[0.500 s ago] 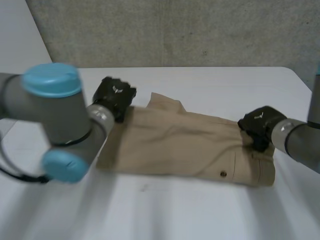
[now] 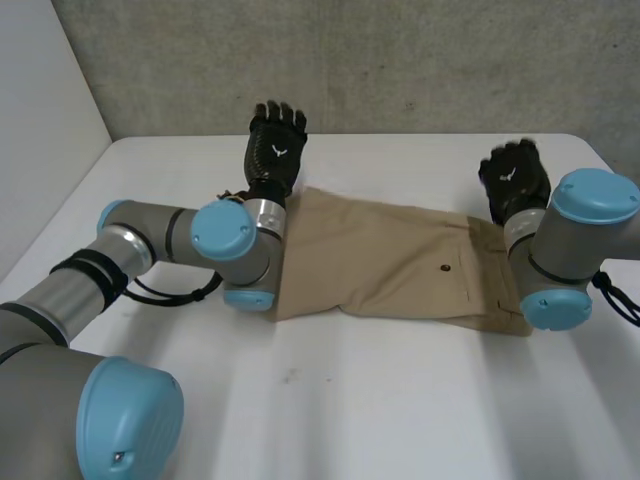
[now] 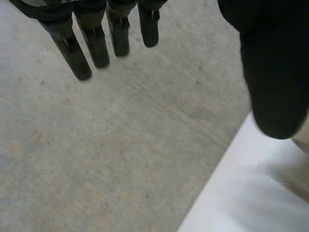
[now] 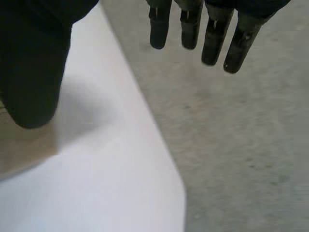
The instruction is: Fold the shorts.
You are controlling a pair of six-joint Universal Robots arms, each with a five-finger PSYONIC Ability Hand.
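1. We see our left hand [image 2: 275, 150] and right hand [image 2: 514, 180] lifted clear, fingers straight, holding nothing.
2. The tan shorts [image 2: 390, 265] lie flat on the table [image 2: 380, 410] between them, one end near each hand.
3. We judge the cloth light, soft and limp, so it will sag when lifted.
4. We would pinch the corners of the end nearest one hand and carry it towards the other.

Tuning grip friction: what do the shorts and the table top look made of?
The shorts: tan woven cloth, probably cotton twill, matte; stitched seams, a dark button and soft creases show. The table: smooth white top, perhaps laminate or painted board, slight sheen; no grain visible.
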